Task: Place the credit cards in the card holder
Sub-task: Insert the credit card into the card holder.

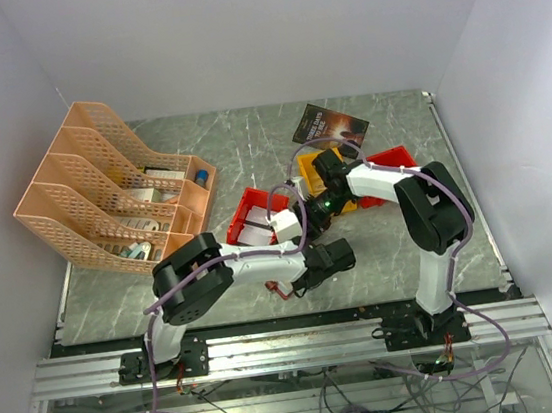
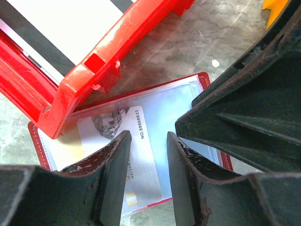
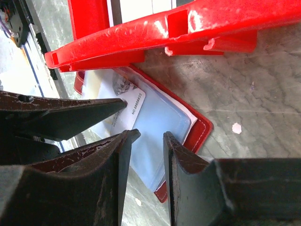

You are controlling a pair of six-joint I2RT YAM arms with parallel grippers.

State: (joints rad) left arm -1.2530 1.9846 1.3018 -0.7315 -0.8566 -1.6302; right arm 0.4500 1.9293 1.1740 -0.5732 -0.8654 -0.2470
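The dark-red card holder (image 2: 203, 81) lies open on the table, its pale bluish pockets up, partly under a red bin's edge. A white credit card (image 2: 113, 125) with a diamond print and a number lies flat on its left half. My left gripper (image 2: 148, 136) is open, its jaws straddling the card's lower part from above. My right gripper (image 3: 150, 136) is open with a narrow gap, right over the blue pocket of the card holder (image 3: 200, 127); the card (image 3: 131, 101) lies just to its left. In the top view both grippers (image 1: 304, 228) crowd together and hide the holder.
A red bin (image 1: 246, 210) holding white sheets overhangs the holder's far edge (image 2: 117, 42). A yellow bin (image 1: 310, 167) and another red bin (image 1: 391, 160) stand behind. A dark booklet (image 1: 329, 124) lies at the back. An orange file rack (image 1: 102, 187) stands at the left.
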